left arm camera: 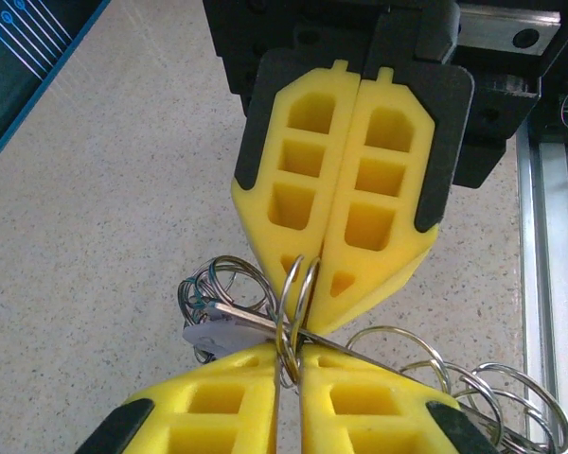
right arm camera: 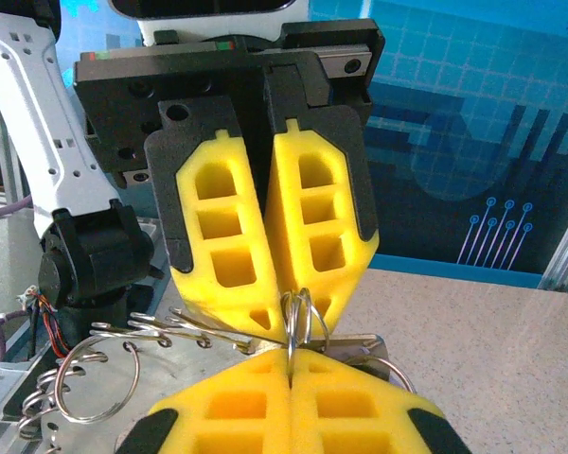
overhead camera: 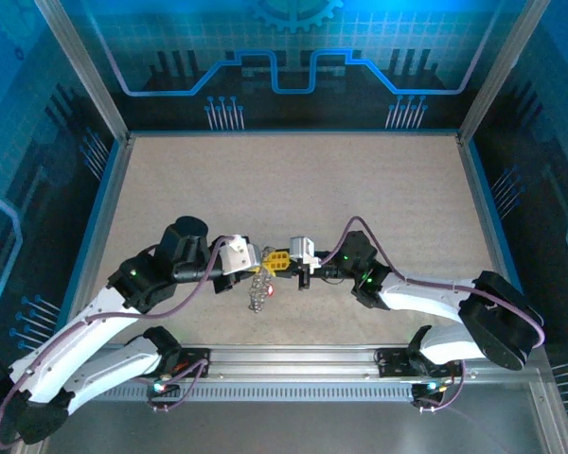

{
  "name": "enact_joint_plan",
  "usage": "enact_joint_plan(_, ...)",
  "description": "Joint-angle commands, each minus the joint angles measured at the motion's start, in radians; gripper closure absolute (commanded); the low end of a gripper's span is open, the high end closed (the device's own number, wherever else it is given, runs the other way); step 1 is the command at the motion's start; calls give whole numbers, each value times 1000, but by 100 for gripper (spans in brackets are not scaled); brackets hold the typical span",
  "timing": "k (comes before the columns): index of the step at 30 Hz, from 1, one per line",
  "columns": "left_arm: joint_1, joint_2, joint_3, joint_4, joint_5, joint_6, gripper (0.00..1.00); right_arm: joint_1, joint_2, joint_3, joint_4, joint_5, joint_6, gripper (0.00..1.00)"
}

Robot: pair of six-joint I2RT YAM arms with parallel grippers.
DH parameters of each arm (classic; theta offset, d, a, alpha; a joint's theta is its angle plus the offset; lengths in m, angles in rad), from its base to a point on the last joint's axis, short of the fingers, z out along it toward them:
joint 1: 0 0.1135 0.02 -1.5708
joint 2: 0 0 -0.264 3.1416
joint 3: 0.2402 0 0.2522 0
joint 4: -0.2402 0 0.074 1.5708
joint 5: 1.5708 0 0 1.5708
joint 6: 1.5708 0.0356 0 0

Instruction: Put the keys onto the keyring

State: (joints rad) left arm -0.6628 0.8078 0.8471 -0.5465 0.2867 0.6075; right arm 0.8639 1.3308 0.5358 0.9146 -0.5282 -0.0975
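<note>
While my left gripper (left arm camera: 288, 357) and right gripper (right arm camera: 291, 364) both stand closed on the keyring (left arm camera: 300, 288), tips meeting, the keys (left arm camera: 225, 333) dangle beside it, so threading looks under way, not finished.

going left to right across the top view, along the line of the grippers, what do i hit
left arm → left gripper → right gripper → right arm. the keys hang just below where the grippers meet, both shut on a keyring, so they're left out of the order.
</note>
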Motion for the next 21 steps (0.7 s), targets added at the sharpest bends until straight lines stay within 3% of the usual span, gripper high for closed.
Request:
enact_joint_plan(1, 0, -27, -24, 91, 50, 10, 83, 10, 10, 17, 75, -23, -17, 100)
enact_joint_plan(3, 1, -32, -30, 75, 28, 21, 83, 10, 7, 13, 82, -12, -13, 100)
enact_joint_plan(8, 1, -33, -60, 25, 2, 50, 100, 9, 3, 12, 124, -9, 11, 100)
enact_joint_plan(18, 0, -25, -69, -10, 36, 105, 100, 10, -13, 1, 142, 36, 23, 100)
enact_joint_plan(21, 0, -37, -62, -35, 48, 108, 85, 11, -7, 1, 149, 48, 27, 100)
